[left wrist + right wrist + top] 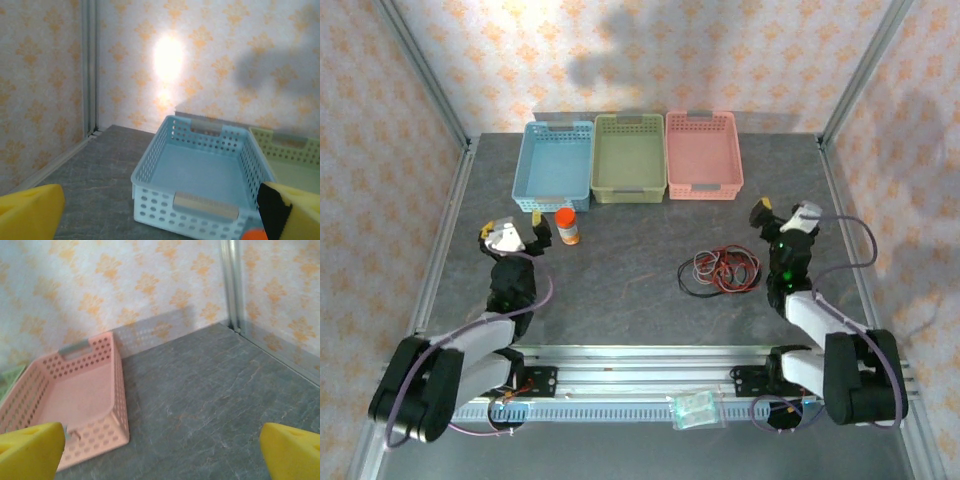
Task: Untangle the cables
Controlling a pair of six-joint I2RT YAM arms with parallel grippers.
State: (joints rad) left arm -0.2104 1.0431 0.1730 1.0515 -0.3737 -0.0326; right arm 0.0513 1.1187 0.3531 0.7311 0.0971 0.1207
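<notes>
The cables point(720, 270) lie in a tangled heap of dark red and black loops on the grey table point(620, 280), right of centre. My right gripper point(783, 218) hovers just to their right and a little behind, open and holding nothing. In the right wrist view its yellow fingertips point(30, 450) frame bare table, with the gripper point(162, 452) spread wide. My left gripper point(515, 232) is raised at the left side, far from the cables. It is open too, and in the left wrist view the gripper point(160, 215) points at a blue basket.
Three baskets stand in a row at the back: blue point(555, 205) point(150, 165), green point(630, 192) point(285, 142) and pink point(705, 190) point(100, 435). An orange-capped bottle point(567, 227) stands just right of my left gripper. A small clear bag point(696, 408) lies on the front rail.
</notes>
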